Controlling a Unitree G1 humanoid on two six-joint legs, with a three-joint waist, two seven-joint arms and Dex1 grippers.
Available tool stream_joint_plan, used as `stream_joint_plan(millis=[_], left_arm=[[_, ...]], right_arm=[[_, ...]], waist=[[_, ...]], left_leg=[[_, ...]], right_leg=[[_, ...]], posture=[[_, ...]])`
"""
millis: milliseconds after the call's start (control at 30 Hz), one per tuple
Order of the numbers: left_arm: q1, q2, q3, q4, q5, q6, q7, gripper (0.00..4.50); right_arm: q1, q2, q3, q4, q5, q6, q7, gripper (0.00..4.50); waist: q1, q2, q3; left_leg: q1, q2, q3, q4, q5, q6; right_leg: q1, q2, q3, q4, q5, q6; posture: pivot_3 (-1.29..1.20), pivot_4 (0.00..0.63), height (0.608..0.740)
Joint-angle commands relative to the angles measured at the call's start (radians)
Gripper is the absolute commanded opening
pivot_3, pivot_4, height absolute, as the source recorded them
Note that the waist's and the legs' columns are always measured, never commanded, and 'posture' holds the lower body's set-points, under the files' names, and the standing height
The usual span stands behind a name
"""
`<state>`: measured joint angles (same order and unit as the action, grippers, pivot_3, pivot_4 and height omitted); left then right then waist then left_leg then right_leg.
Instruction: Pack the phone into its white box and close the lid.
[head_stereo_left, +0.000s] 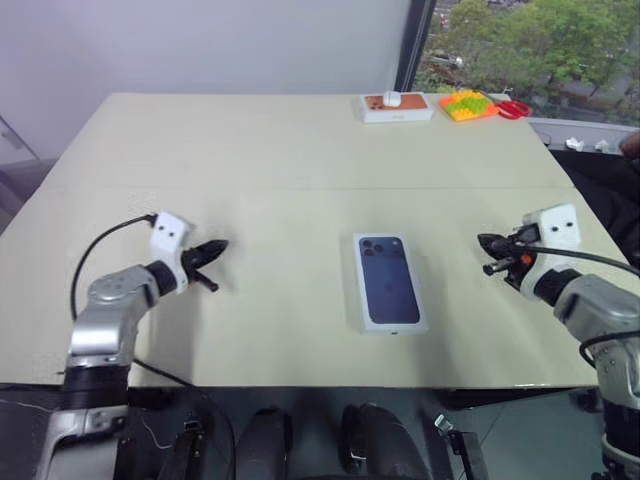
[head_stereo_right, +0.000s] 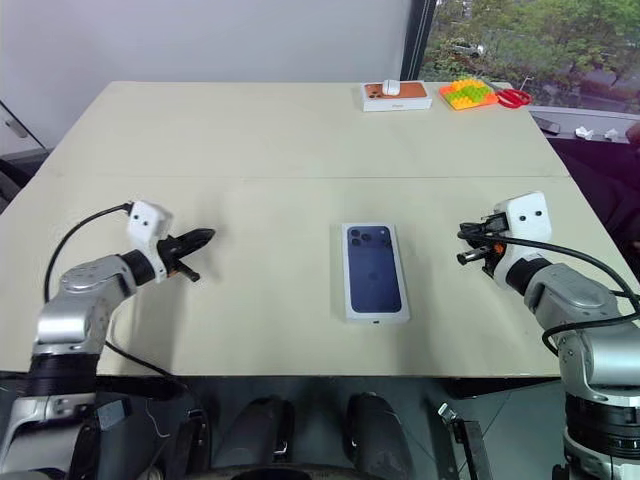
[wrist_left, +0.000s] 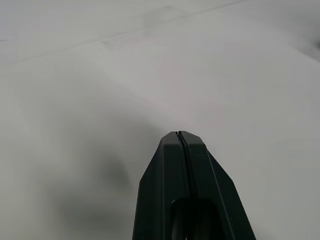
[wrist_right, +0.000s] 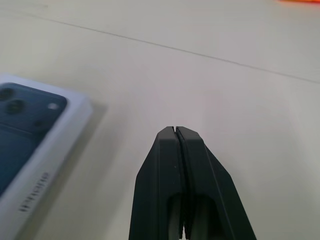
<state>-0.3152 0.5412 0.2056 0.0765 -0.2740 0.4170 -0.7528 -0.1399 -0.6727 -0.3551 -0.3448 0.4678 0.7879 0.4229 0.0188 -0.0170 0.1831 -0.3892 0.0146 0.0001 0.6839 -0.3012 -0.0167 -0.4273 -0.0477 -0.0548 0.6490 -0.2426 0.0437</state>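
The left gripper hangs over the left part of the counter, its fingers pressed together with nothing between them; it points toward the counter's middle and stands well apart from the box.

At the centre of the counter, near its front edge, the lid lies flat with its printed dark blue phone picture facing up, camera cluster at the far end. It sits squarely closed, so the white box beneath it and the phone are hidden from sight.

The right gripper hangs over the right part of the counter, pointing inward toward the lid, apart from it. Its fingers are pressed together and hold nothing.

At the far edge, right of centre, stands a small orange-topped box, and just beside it an orange tray of yellow and green pieces.
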Motion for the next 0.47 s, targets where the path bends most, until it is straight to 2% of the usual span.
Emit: stream_joint_plan(millis=[33, 200, 467], left_arm=[[0.036, 0.018, 0.037, -0.055, -0.017, -0.026, 0.023, 0.00], [0.074, 0.019, 0.061, -0.080, -0.036, -0.020, 0.052, 0.00], [0.074, 0.017, 0.047, -0.079, -0.045, -0.013, 0.086, 0.00]], right_arm=[[-0.019, -0.017, 0.012, 0.004, -0.009, -0.051, 0.042, 0.05], [-0.034, -0.027, 0.069, 0.046, -0.042, -0.082, 0.077, 0.05], [-0.064, -0.021, 0.086, 0.064, -0.050, -0.093, 0.092, 0.05]], waist=[[-0.005, 0.000, 0.000], [-0.012, 0.000, 0.000], [-0.007, 0.001, 0.000]], left_leg=[[0.000, 0.000, 0.000, 0.000, 0.000, 0.000], [0.001, 0.002, 0.000, -0.001, 0.000, 0.000], [0.001, 0.002, 0.000, -0.001, 0.000, 0.000]], right_leg=[[0.000, 0.000, 0.000, 0.000, 0.000, 0.000], [0.000, 0.001, 0.001, 0.001, 0.000, 0.000], [0.000, 0.001, 0.001, 0.001, 0.000, 0.000]], posture=[[0.00, 0.150, 0.740], [0.00, 0.150, 0.740], [0.00, 0.150, 0.740]])
